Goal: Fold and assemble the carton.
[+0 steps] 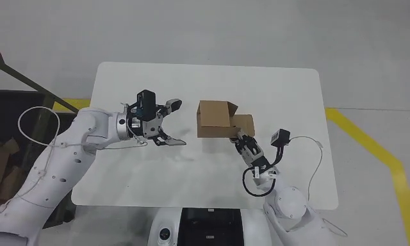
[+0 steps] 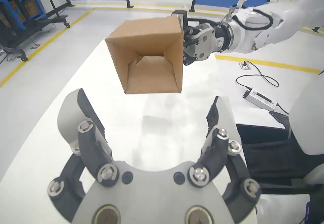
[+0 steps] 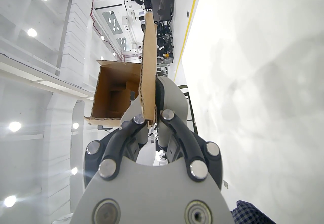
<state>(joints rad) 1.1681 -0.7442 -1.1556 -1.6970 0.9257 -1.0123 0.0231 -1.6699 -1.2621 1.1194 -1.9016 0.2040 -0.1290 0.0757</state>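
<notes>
Between my right gripper's (image 3: 152, 98) closed jaws: one flap (image 3: 148, 68) of the carton (image 2: 149, 55), over the table (image 1: 192, 175). Ahead of my left gripper (image 2: 146, 100), jaws wide open: carton mouth, well apart. I'd line up squarely, then fold gently.

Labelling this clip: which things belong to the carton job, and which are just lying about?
Job: carton; right gripper, shut on its flap; left gripper, open, facing it; table.
Lying about: power brick and cable on the floor.
</notes>
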